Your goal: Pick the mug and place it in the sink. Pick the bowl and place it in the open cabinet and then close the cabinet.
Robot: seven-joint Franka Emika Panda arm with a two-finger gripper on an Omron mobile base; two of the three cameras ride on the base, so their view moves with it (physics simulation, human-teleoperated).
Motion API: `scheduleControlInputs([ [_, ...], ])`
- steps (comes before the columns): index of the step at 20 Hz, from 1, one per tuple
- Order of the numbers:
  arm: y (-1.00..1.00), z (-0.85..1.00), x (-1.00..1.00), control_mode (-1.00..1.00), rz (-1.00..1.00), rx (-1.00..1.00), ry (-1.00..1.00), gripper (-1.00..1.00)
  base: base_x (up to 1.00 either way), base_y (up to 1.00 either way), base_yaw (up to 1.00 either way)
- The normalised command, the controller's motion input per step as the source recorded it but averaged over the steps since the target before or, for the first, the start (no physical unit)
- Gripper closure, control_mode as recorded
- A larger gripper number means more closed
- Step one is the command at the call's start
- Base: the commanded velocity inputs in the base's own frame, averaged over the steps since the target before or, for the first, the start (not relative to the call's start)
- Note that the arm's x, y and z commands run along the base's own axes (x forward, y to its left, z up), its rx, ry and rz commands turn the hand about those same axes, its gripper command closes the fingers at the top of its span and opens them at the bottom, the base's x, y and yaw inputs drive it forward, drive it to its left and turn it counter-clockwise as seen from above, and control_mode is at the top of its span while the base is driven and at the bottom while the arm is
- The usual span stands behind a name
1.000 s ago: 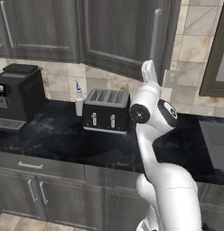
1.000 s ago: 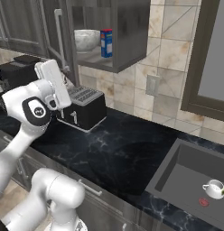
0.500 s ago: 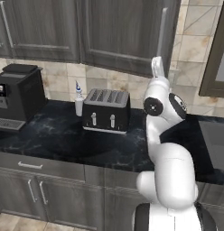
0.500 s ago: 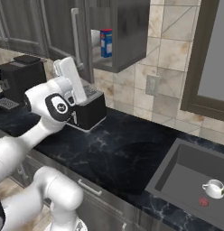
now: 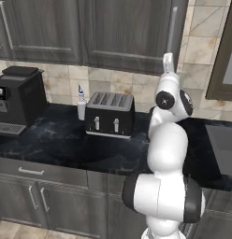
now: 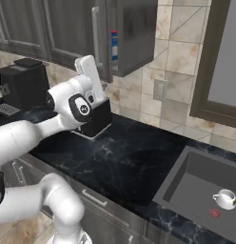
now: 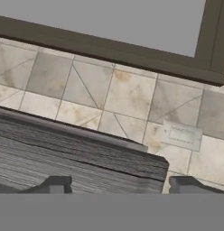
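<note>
The small white mug (image 6: 225, 198) sits in the dark grey sink (image 6: 186, 183), beside the red drain mark. The upper cabinet door (image 6: 133, 34) stands almost shut, and a narrow gap still shows a blue box (image 6: 114, 45). The bowl is hidden behind that door. My arm reaches up, with the white hand (image 6: 89, 77) against the door's lower part. In the hand view my gripper (image 7: 118, 186) is open, its fingertips (image 7: 56, 184) wide apart. The door's wood-grain edge (image 7: 82, 153) lies right in front of them. Nothing is held.
A black toaster (image 5: 110, 114), a small bottle (image 5: 81, 104) and a coffee machine (image 5: 18, 100) stand on the black marble counter (image 6: 129, 159). A wall outlet (image 6: 160, 89) and a framed window (image 6: 223, 57) are on the tiled wall right of the cabinet.
The cabinet door has swung from wide open to nearly shut, covering the bowl. My arm has swept rightwards with it. The jaws have narrowed slightly.
</note>
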Motion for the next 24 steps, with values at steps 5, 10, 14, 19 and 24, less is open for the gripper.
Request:
scheduleControlInputs([
  [5, 0.0, 0.05, 0.75, -1.0, 0.0, 0.02, 0.0, -1.0, 0.0, 0.0, 0.0],
  [10, 0.0, 0.08, 0.76, -1.0, 0.0, 0.03, 0.0, -1.0, 0.0, 0.0, 0.0],
  [14, 0.0, 0.06, 0.74, -1.0, 0.0, 0.03, 0.0, -1.0, 0.0, 0.0, 0.0],
  [19, 0.0, 0.05, 0.76, -1.0, 0.0, 0.04, 0.0, -1.0, 0.0, 0.0, 0.0],
  [24, 0.0, 0.06, 0.74, -1.0, 0.0, 0.05, 0.0, -1.0, 0.0, 0.0, 0.0],
])
